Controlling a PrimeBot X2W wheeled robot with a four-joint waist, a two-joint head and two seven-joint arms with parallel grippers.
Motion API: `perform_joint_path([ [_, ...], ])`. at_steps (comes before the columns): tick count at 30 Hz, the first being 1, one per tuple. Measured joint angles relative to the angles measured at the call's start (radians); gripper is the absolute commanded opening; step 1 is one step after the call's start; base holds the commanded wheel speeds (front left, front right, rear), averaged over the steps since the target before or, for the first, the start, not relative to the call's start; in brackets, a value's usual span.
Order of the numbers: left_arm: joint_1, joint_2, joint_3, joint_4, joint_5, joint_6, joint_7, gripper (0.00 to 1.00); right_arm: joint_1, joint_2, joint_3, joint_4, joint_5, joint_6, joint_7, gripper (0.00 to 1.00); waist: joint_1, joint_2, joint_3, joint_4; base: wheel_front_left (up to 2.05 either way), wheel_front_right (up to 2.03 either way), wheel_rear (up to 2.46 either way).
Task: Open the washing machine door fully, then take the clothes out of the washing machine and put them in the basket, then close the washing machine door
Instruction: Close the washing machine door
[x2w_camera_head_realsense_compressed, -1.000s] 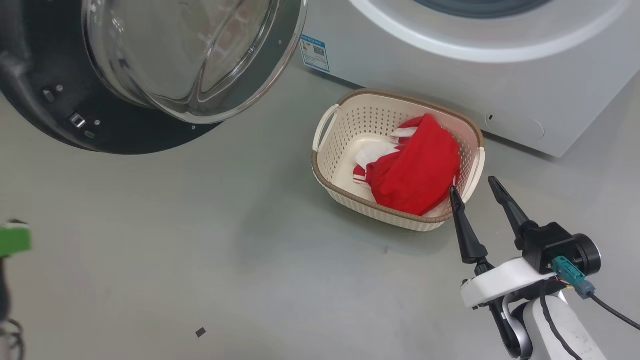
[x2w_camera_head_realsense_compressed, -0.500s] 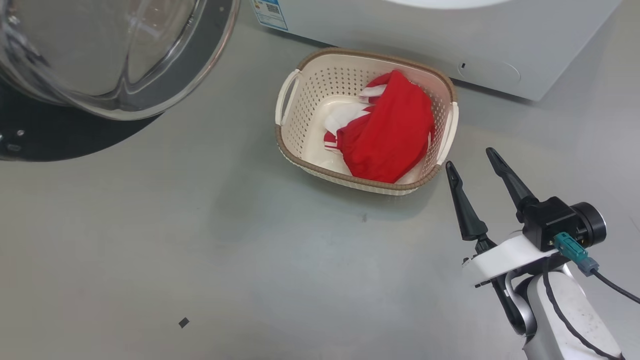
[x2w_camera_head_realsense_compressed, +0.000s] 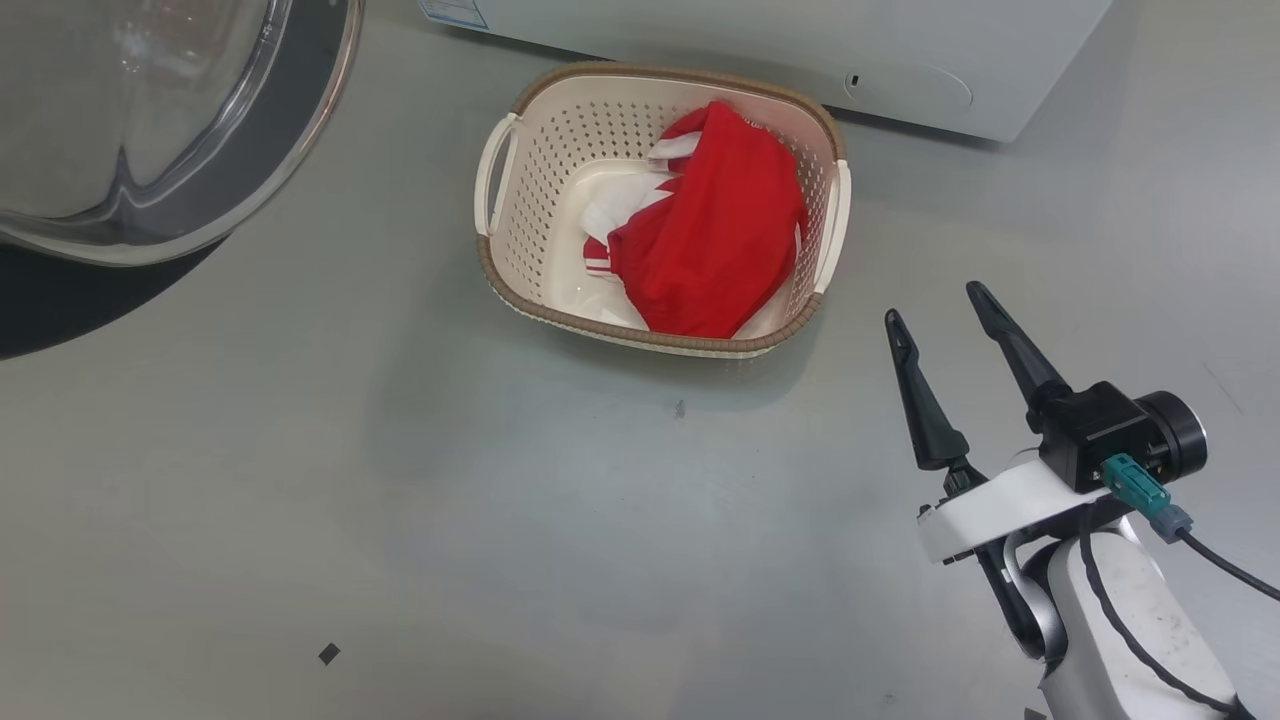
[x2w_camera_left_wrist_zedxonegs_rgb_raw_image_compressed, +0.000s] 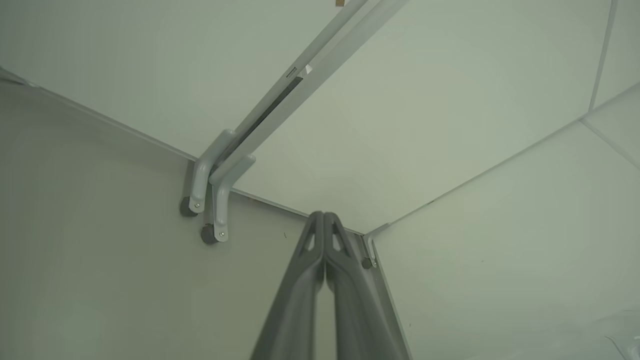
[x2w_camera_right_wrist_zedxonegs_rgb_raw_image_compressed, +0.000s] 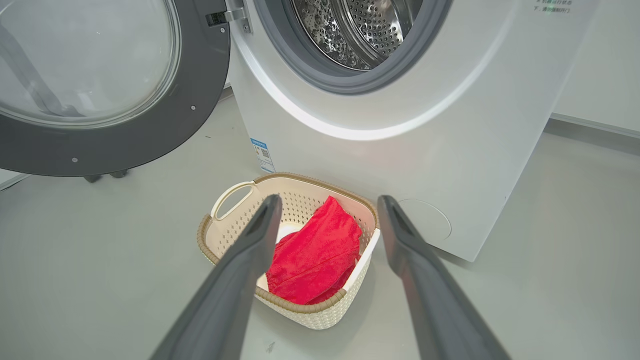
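The cream basket (x2w_camera_head_realsense_compressed: 507, 188) stands on the grey floor in front of the washing machine (x2w_camera_head_realsense_compressed: 760, 35), with the red clothes (x2w_camera_head_realsense_compressed: 715, 225) lying in its right half. The washing machine door (x2w_camera_head_realsense_compressed: 150, 120) hangs open at the upper left, its glass bowl facing me. My right gripper (x2w_camera_head_realsense_compressed: 931, 303) is open and empty, to the lower right of the basket and apart from it. The right wrist view looks over the basket (x2w_camera_right_wrist_zedxonegs_rgb_raw_image_compressed: 235, 192) and clothes (x2w_camera_right_wrist_zedxonegs_rgb_raw_image_compressed: 315, 250) to the washing machine (x2w_camera_right_wrist_zedxonegs_rgb_raw_image_compressed: 425, 150), the bare steel drum (x2w_camera_right_wrist_zedxonegs_rgb_raw_image_compressed: 360, 30) and the door (x2w_camera_right_wrist_zedxonegs_rgb_raw_image_compressed: 90, 75), between my right gripper's (x2w_camera_right_wrist_zedxonegs_rgb_raw_image_compressed: 329, 200) open fingers. My left gripper (x2w_camera_left_wrist_zedxonegs_rgb_raw_image_compressed: 323, 215) is shut on nothing.
A small dark scrap (x2w_camera_head_realsense_compressed: 328, 654) and a speck (x2w_camera_head_realsense_compressed: 679, 408) lie on the open floor in front of the basket. A blue label (x2w_camera_right_wrist_zedxonegs_rgb_raw_image_compressed: 262, 155) sits low on the machine's front. The left wrist view faces pale wall panels and a grey rail on brackets (x2w_camera_left_wrist_zedxonegs_rgb_raw_image_compressed: 215, 200).
The head camera has moved, so the basket and machine sit higher and further left in the picture, and the door further left. My right gripper stays open and now stands clear of the basket's rim.
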Motion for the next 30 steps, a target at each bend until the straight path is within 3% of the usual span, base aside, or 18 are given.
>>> perform_joint_path([
  [3,-0.077,-0.029,0.052,0.04,-0.112,0.007,0.049,0.0,-0.005,0.004,0.002,0.001,0.0,0.003,0.0,1.0,0.0,0.0,0.005,-0.01,0.0,0.0,0.0],
  [9,-0.122,-0.039,0.079,0.123,-0.163,0.013,0.125,0.0,-0.014,0.004,0.001,0.02,0.002,0.003,-0.005,1.0,0.0,0.0,0.003,-0.019,0.0,0.0,0.0],
  [30,-0.192,-0.002,0.082,0.315,-0.181,0.028,0.285,0.0,-0.018,0.012,0.003,0.04,0.008,0.003,-0.024,1.0,-0.0001,0.0,-0.033,-0.041,0.0,0.0,0.0],
])
